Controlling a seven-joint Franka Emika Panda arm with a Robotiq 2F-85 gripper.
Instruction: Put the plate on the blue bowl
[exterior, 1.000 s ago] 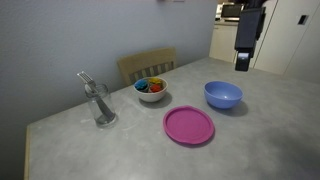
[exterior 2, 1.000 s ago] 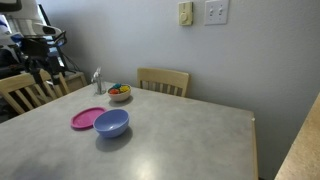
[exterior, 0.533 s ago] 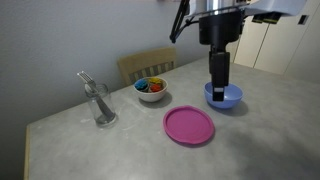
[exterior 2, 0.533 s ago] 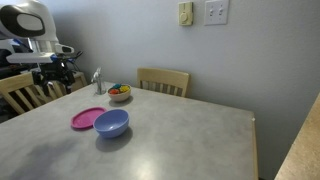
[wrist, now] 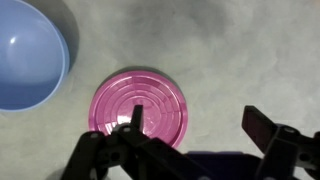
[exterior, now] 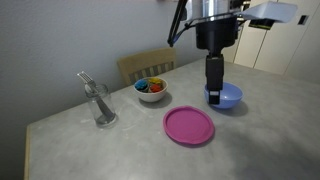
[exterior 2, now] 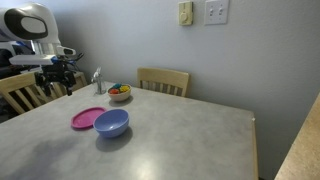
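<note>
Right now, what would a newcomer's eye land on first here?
The magenta plate lies flat on the grey table, next to the blue bowl. The gripper hangs open above the plate, which fills the middle of the wrist view.

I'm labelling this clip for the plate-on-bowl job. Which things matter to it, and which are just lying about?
Job: pink plate, blue bowl, open gripper.
Lying about: white bowl of colourful pieces, glass holding a utensil, wooden chair.

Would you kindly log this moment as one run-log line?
gripper: open, empty | plate: flat on table, beside blue bowl | stacking: not done
</note>
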